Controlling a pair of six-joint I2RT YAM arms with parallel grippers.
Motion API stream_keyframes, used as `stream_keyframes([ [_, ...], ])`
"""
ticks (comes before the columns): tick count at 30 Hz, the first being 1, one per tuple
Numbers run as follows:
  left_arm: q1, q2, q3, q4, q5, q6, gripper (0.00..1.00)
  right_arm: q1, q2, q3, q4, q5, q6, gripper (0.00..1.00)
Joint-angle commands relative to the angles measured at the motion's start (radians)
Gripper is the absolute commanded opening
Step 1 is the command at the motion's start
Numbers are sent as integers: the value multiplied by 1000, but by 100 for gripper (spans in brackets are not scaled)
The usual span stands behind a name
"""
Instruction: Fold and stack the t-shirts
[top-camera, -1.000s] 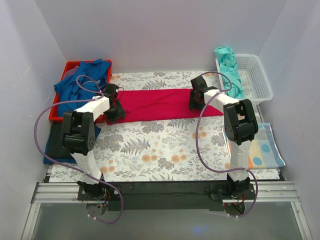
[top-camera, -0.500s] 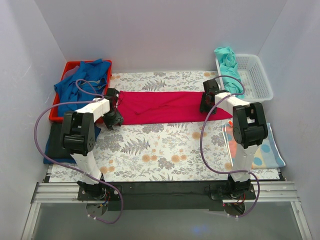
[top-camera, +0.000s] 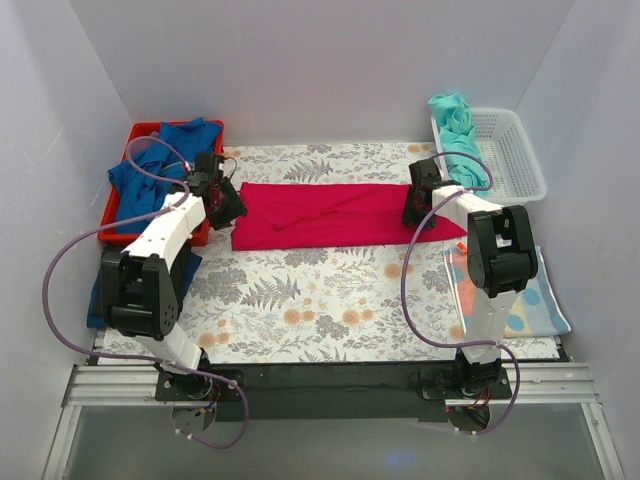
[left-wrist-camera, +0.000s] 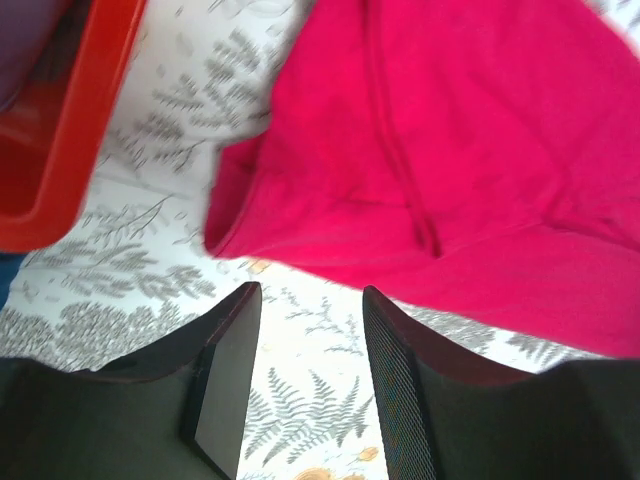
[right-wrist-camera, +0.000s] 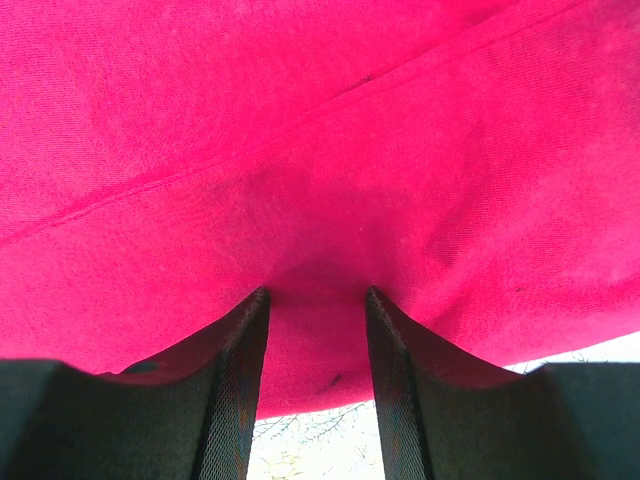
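T-shirt (top-camera: 330, 213) | crimson-pink | long flat band | lengthwise seam ridge

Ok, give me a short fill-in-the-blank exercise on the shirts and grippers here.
1. The blue shirt lies in the ___ bin.
2. The teal shirt drapes over the rim of the white basket at the table's far ___ corner.
3. The left gripper is ___, with nothing between its fingers.
4. The right gripper sits over the ___ end of the pink shirt.

Missing words: red; right; open; right.
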Motion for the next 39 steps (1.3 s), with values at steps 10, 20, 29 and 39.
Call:
stream_keyframes([
  [10, -10, 168, 30, 109, 16, 11, 44, 4, -24, 44, -112, 36, -10, 52],
  [20, -14, 194, -131, -1, -92, -2, 43, 7, -35, 39, -118, 30, -11, 52],
  [29, -14, 230, -155, -150, -237, -45, 43, 7, -11, -27, -117, 10, -2, 52],
  [39, -13, 107, -209, -262, -283, -71, 45, 7, -75, -148, -118, 29, 1, 51],
])
